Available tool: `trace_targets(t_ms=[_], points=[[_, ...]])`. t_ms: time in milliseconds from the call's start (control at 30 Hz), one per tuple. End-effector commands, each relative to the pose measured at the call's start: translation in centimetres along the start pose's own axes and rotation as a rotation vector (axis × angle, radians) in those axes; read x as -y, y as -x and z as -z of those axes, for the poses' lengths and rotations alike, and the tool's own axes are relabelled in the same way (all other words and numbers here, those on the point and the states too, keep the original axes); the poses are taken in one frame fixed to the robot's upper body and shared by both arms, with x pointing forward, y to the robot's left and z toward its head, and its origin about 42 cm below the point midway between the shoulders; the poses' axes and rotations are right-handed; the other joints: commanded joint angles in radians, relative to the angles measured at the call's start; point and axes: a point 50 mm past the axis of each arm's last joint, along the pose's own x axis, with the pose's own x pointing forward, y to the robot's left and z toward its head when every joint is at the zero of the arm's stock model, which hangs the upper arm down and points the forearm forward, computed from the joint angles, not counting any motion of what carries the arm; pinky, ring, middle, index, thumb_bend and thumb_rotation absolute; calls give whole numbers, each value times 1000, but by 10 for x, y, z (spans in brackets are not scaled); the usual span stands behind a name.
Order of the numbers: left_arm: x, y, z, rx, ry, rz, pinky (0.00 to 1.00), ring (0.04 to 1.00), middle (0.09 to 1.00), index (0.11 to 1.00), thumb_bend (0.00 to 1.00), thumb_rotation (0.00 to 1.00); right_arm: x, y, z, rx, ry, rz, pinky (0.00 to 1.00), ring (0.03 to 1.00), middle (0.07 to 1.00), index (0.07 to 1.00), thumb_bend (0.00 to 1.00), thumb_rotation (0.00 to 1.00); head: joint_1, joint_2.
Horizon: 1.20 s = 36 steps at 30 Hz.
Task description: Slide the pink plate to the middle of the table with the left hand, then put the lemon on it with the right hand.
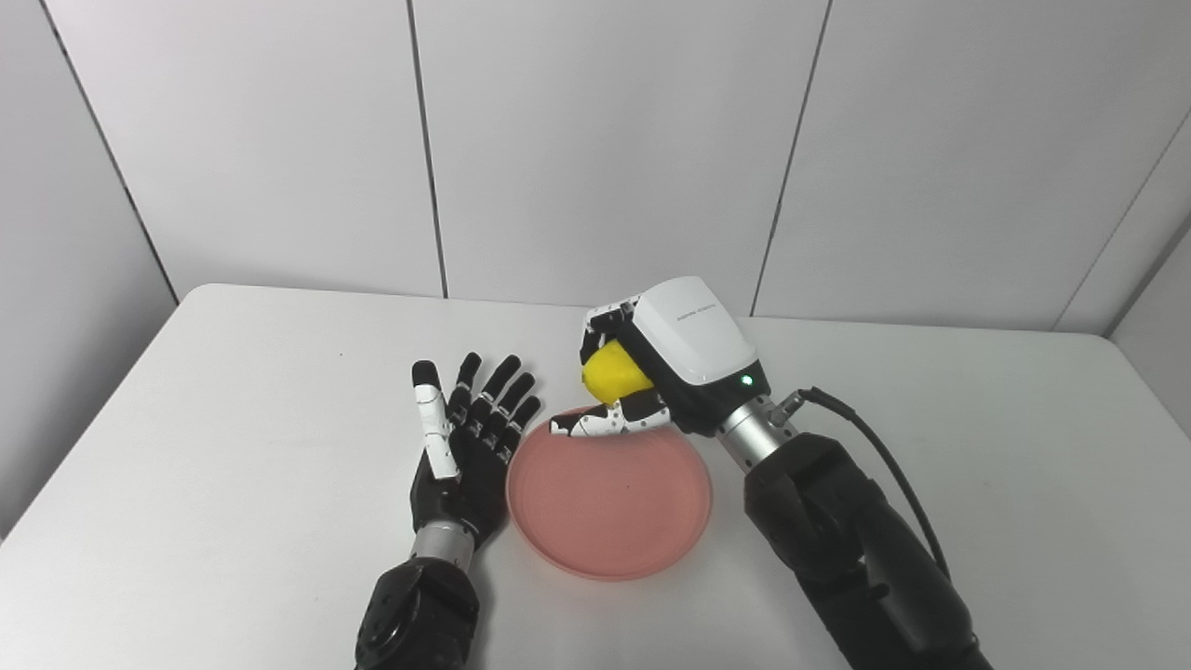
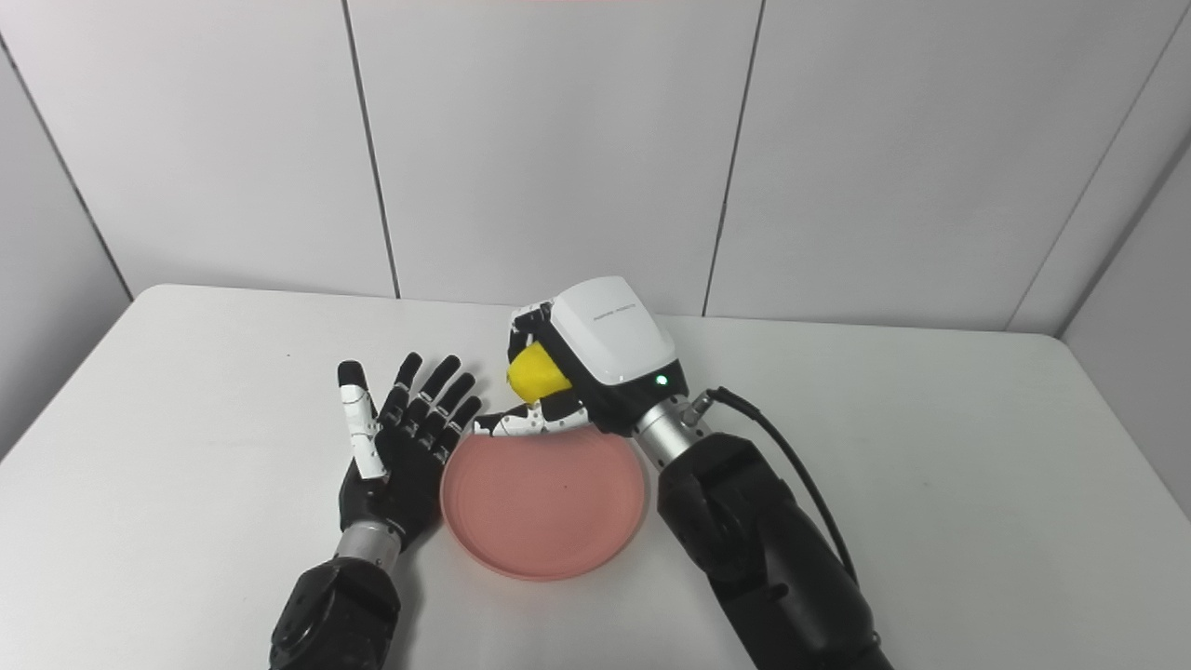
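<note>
Gripping the lemon [image 1: 612, 373] over the pink plate [image 1: 609, 507], right hand [image 1: 651, 368]; left hand [image 1: 465, 433] spread, empty; lemon's axis hidden.

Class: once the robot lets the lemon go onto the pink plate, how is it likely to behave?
The lemon looks rounded, so it may roll slightly. The pink plate appears shallow with a raised rim, which probably stops it.
</note>
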Motion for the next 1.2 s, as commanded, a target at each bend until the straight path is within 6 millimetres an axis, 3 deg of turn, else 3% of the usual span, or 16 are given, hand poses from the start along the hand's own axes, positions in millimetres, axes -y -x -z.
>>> trace_targets(t_ms=[0,233,367,667,867,967,1167], points=[[-13,16,37,-146,25,-114,898,862,862,976,873,881,14,-16,-8,45,-18,58,208,262,331,378,586,552,-3,1],[-13,14,38,-145,21,-113,910,864,863,979,872,886,0,-24,-11,68,-19,29,229,294,364,415,589,550,-6,3],[-14,12,38,-143,22,-117,909,865,867,978,878,884,-8,-25,-9,79,-2,19,203,265,337,380,589,555,-8,4],[-13,12,37,-142,10,-114,897,865,872,983,877,886,-25,-16,-3,73,-9,-74,175,230,300,337,575,518,-11,5],[-12,9,37,-143,13,-115,909,870,879,983,881,890,-27,-11,1,88,15,-104,192,256,333,376,579,475,-12,6],[-13,9,38,-143,9,-114,903,863,872,978,880,888,-30,-8,2,94,24,-116,172,225,294,325,588,474,-14,7],[-11,9,37,-140,22,-109,900,866,867,986,874,891,-35,-2,5,88,49,-164,239,319,389,433,582,563,-13,4]])
